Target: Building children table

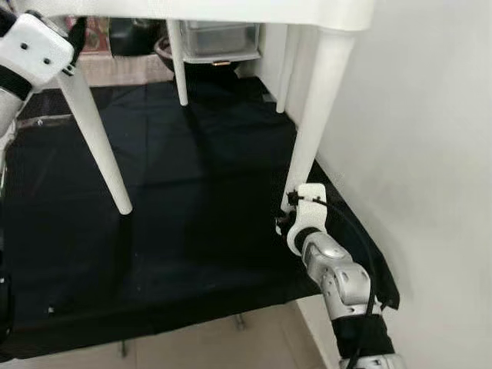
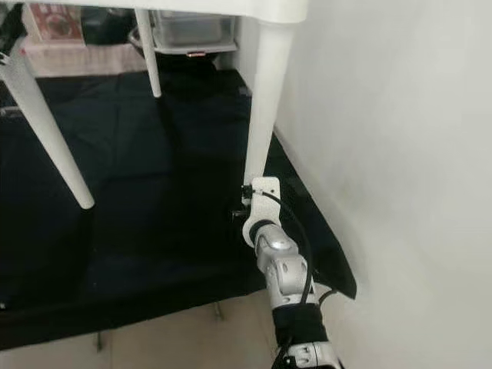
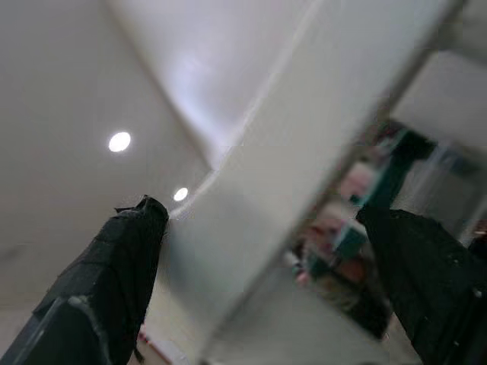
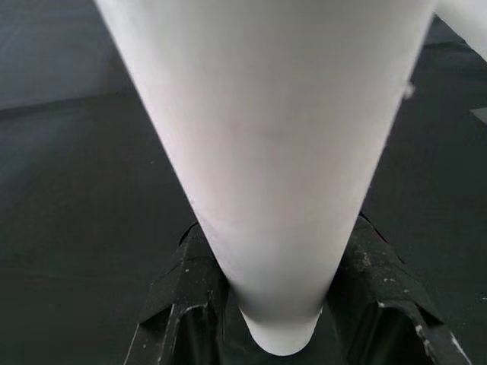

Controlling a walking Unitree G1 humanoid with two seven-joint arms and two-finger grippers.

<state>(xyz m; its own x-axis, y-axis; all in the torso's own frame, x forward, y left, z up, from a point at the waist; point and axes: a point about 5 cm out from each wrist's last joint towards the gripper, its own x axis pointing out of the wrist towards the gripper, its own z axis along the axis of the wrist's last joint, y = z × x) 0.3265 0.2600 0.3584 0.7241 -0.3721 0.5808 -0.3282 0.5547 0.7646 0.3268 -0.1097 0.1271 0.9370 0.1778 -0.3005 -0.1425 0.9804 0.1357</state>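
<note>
The right gripper (image 4: 278, 319) is closed on the bottom tip of the white round plastic table leg (image 1: 311, 138) at the middle right, while the left gripper (image 3: 266, 258) is wide open and empty near another leg at the upper left, so it should close gently and keep the table steady.

The table (image 1: 254, 11) stands over the mat (image 1: 192, 231), its legs resting on it. The wall (image 1: 430, 154) lies just right of the near right leg (image 1: 319, 108); the near left leg (image 1: 96, 138) stands well apart. A storage bin (image 1: 219, 38) sits behind the table.
</note>
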